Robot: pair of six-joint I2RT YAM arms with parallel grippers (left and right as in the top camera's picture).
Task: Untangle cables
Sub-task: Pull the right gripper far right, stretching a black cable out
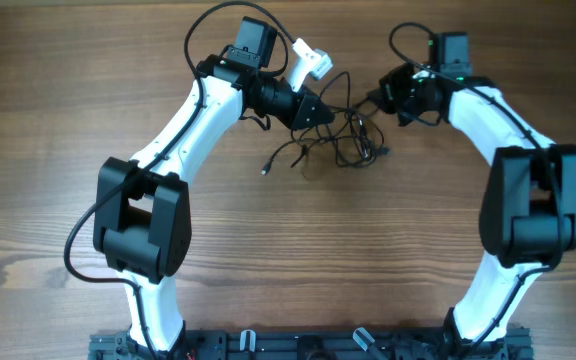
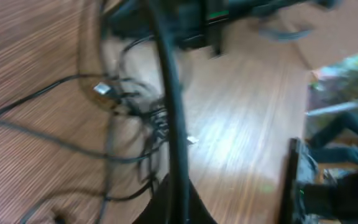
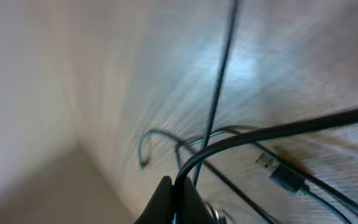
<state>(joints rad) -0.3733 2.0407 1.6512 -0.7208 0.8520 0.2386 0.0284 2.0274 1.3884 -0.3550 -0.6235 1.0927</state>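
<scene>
- The left gripper point(image 1: 318, 113) is clenched on the cables point(image 1: 346, 140). In its wrist view the dark fingers point(image 2: 166, 202) are pressed together, and one black strand runs out from between them, straight away from the camera.
- Just beyond those jaws and to their left in that view, the rest of the tangle lies in loose loops on the wooden table point(image 2: 241, 143). A small silver plug point(image 2: 101, 89) sits at the far-left edge of the tangle.
- The right gripper point(image 1: 380, 98) is also clenched on the cables. Its fingers point(image 3: 163, 202) meet at the bottom of the wrist view, and a black strand leaves them and sweeps off to the right.
- A thinner strand crosses close above the right jaws and runs straight away from them.
- A flat metal plug point(image 3: 281, 174) lies on the table to the right of the right jaws, and a hooked end point(image 3: 145, 149) curls to their left.
- Seen from above, the two pairs of jaws face each other, near but apart. The tangle lies between them, sagging towards the robot's base.
- A loose silver-tipped end point(image 1: 266, 170) trails out of the tangle on the base side of the left jaws, apart from them.
- Both wrist views are blurred, so I cannot tell which strand each gripper holds.
</scene>
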